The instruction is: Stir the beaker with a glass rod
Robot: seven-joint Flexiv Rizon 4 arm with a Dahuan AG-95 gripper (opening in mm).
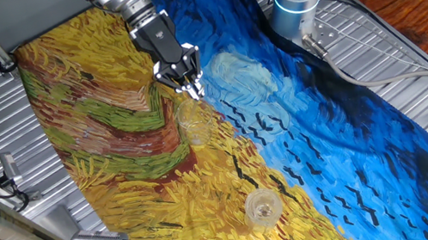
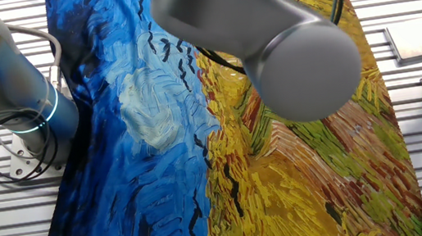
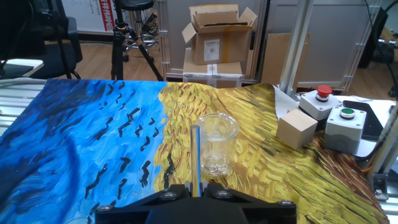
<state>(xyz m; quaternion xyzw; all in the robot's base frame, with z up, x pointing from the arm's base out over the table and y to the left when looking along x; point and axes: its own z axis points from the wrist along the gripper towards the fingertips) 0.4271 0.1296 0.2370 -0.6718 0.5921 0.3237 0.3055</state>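
hand (image 3: 198,186) closed on nothing | beaker (image 3: 217,144) just beyond | wooden block (image 3: 296,128), button boxes (image 3: 336,121) right

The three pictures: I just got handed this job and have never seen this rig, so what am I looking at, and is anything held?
One of two robot arms works over a table covered by a painted cloth. One fixed view looks down on the gripper. The other fixed view is mostly blocked by the arm's grey joint. The hand view looks along the fingers: they are shut on nothing, upright beside the clear beaker. A second glass vessel stands nearer the cloth's edge.
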